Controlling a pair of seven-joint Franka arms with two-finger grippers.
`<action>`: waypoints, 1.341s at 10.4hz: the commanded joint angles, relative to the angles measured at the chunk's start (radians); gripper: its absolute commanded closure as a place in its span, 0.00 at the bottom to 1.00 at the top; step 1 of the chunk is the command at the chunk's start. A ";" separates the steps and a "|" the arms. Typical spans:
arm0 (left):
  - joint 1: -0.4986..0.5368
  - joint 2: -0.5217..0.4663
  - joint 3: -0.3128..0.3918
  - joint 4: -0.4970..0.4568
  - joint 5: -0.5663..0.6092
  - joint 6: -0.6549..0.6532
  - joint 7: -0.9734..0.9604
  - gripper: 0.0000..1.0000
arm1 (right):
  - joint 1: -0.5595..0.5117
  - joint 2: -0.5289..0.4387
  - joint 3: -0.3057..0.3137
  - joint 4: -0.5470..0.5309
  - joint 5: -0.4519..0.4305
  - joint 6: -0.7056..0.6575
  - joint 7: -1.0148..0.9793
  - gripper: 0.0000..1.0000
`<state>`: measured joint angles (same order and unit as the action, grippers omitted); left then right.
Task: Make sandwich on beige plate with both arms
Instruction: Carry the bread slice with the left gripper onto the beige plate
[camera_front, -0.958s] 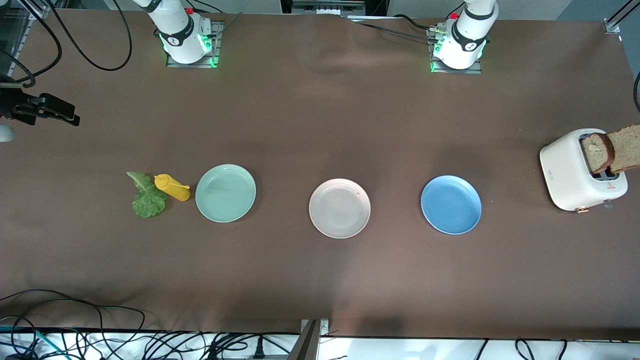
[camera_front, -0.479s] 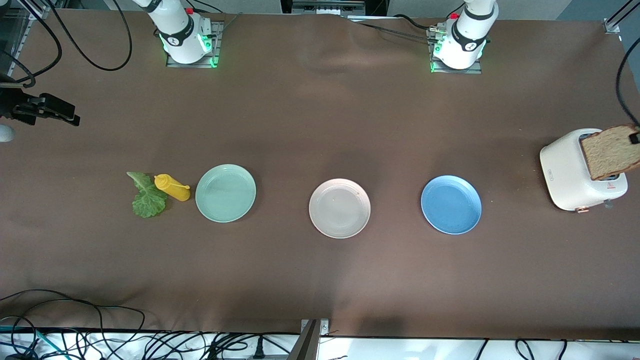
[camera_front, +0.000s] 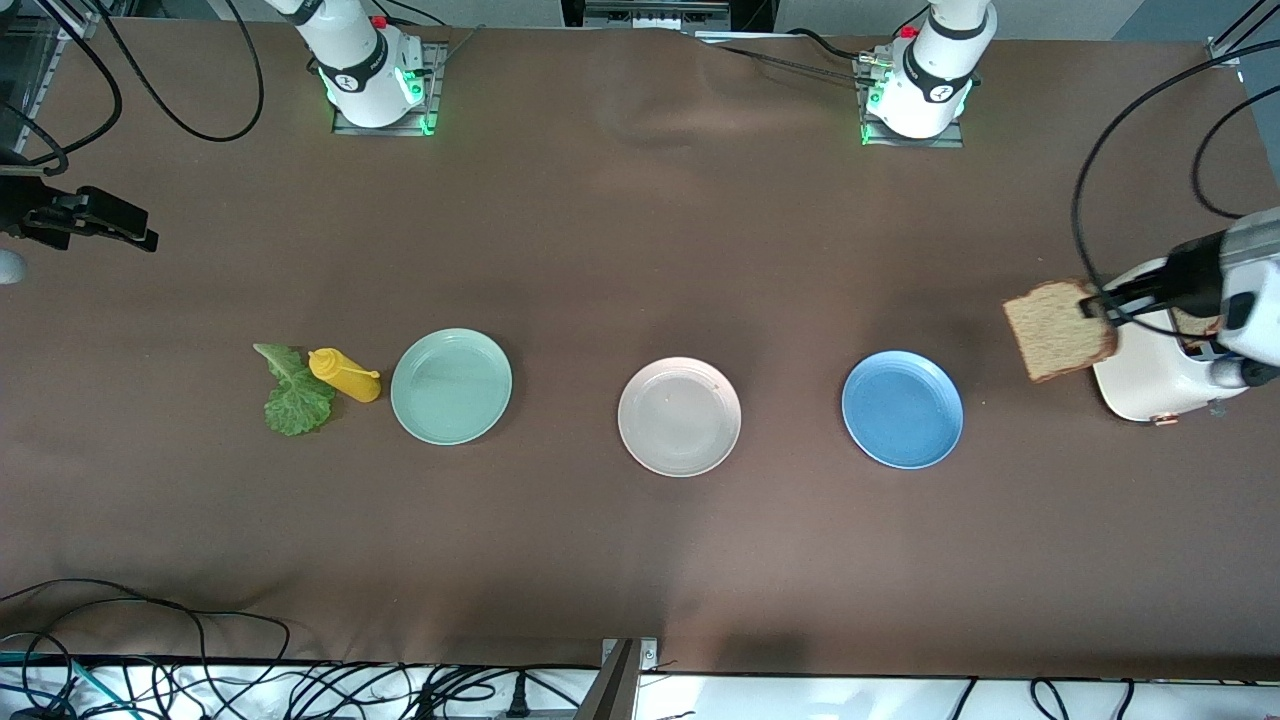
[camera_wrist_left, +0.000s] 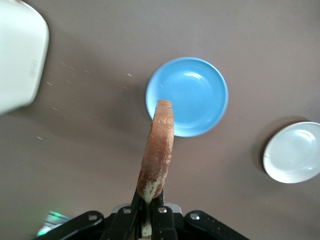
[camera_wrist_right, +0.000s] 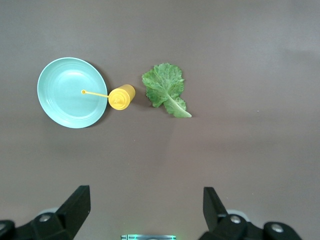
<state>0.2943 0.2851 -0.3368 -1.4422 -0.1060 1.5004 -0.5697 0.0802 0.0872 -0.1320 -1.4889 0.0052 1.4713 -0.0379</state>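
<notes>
My left pincer (camera_front: 1100, 300) clenched on a bread slice (camera_front: 1058, 329) in the air just beside the white toaster (camera_front: 1150, 385), its marking too small to read, right pincer (camera_wrist_right: 145, 207) released, waiting above the lettuce leaf (camera_front: 293, 392), beige plate (camera_front: 679, 416) bare mid-worktop (camera_front: 640, 560)

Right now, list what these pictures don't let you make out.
- Toaster: front view, slots covered by the left hand holding the bread slice; any second slice can't be seen.
- Right hand: front view, cut off by the frame edge.
- Beige plate: left wrist view, clipped by the edge.
</notes>
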 joint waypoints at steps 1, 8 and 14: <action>-0.090 0.054 0.002 -0.001 -0.079 0.108 -0.172 1.00 | -0.002 -0.001 -0.003 0.018 0.015 -0.020 -0.005 0.00; -0.342 0.230 -0.001 0.003 -0.250 0.406 -0.358 1.00 | -0.003 -0.003 -0.006 0.018 0.013 -0.020 -0.005 0.00; -0.486 0.344 0.001 -0.003 -0.284 0.740 -0.398 1.00 | -0.003 -0.003 -0.008 0.018 0.015 -0.020 -0.005 0.00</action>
<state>-0.1653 0.6164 -0.3444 -1.4528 -0.3590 2.1903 -0.9551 0.0786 0.0871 -0.1358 -1.4884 0.0052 1.4705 -0.0379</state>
